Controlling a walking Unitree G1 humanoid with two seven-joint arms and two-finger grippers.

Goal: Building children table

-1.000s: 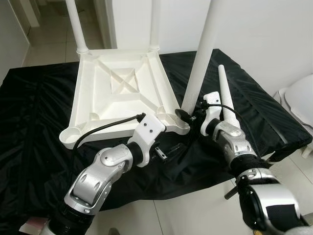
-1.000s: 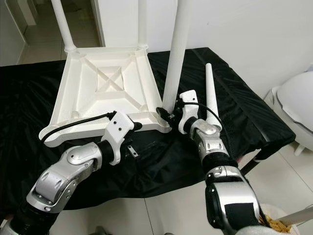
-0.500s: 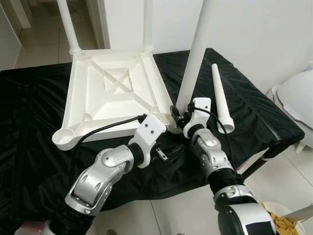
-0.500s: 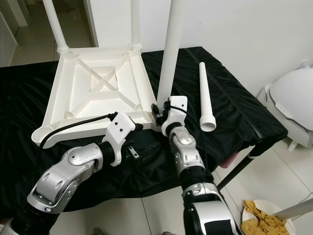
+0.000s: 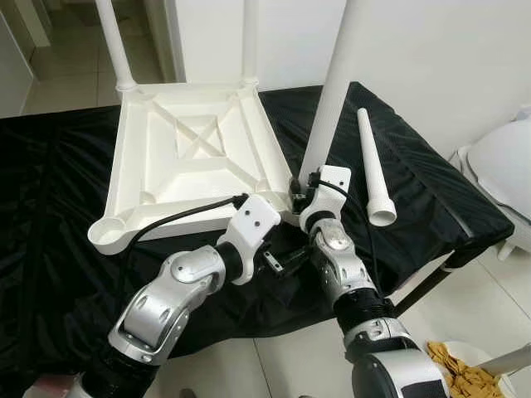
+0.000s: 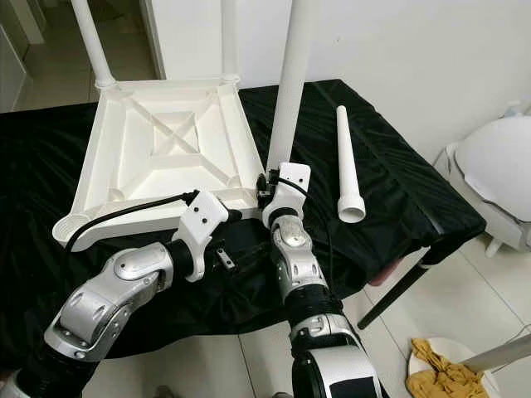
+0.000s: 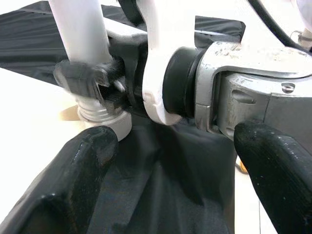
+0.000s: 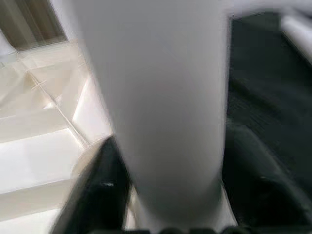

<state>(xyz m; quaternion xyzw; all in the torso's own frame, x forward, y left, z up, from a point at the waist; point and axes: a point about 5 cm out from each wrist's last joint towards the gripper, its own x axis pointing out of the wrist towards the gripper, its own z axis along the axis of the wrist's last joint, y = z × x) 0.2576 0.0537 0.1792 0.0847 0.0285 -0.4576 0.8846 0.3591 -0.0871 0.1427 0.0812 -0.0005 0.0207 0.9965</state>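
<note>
1. Since a second ago my right forearm has swung in from the outer side to run straight up toward the near right corner of the upturned table top (image 5: 195,145), and the loose leg (image 5: 372,170), which my wrist partly covered then, now lies in plain sight.
2. My right gripper (image 5: 297,192) is closed around the foot of the third leg (image 5: 328,95), right where it meets the corner socket; the right wrist view shows a finger on each side of the white tube.
3. My left gripper (image 5: 282,264) hovers just in front of that corner with its fingers (image 7: 73,185) spread wide and holding nothing.
4. To do this step well, I judge I must keep the leg upright over its socket and turn or press it squarely, since a tilt could jam the ribbed end.
5. My left gripper could brace the top's near edge so it does not slide on the cloth.
6. The top lies upside down on a bench under a black cloth (image 5: 58,232), two legs standing at its far corners; its near left socket is empty.
7. The loose leg rests toward the bench's right edge.
8. The floor is pale tile, a white wall stands behind, and a yellow rag (image 6: 436,377) lies in a dish on the floor.
</note>
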